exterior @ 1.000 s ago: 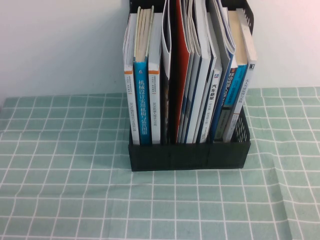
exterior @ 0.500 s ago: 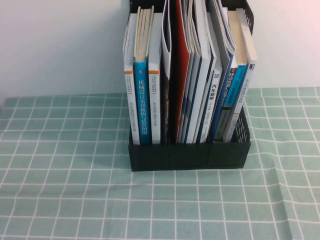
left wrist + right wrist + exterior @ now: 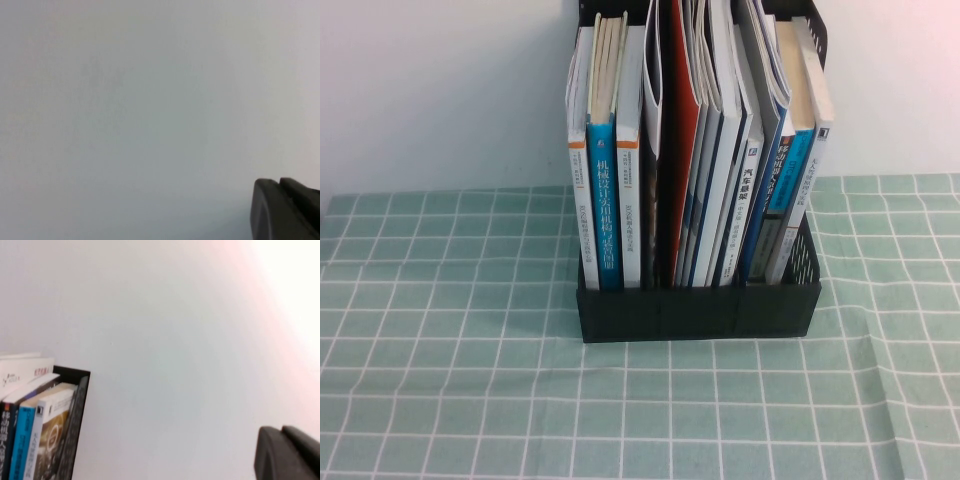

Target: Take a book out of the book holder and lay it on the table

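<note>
Book (image 3: 812, 150) upright in book holder (image 3: 700, 310), far-right slot; left tool (image 3: 285, 210), right tool (image 3: 287, 452) apart, grip unclear.

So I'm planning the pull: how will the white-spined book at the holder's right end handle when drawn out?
The book looks thick, so probably stiff and fairly heavy. It leans packed against neighbours in the book holder, so they may drag or topple. Left gripper and right gripper sit away.
</note>
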Tool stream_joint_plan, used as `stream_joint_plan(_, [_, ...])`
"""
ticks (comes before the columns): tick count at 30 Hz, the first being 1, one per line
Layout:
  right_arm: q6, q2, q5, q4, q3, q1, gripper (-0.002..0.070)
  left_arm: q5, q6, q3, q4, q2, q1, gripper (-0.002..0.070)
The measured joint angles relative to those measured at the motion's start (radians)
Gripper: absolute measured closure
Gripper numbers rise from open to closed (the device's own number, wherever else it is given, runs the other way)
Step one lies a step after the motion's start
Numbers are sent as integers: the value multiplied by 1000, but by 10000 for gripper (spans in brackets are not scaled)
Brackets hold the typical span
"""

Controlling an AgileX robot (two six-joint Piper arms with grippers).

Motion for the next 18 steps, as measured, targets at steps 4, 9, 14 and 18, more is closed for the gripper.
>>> stream_joint_plan(4, [-4,0,71,2,0,0,680,36,-16,0,0,0,0,678])
stream_joint_plan(9, [-23,0,100,2,0,0,680,176,-68,-51,101,0,0,678])
stream_joint_plan(14, [-17,0,120,4,-9,0,680,414,-130,-250,143,56,0,678])
stream_joint_plan(18, [-14,0,268,4,-106,0,680,555,-153,-403,79,192,0,678])
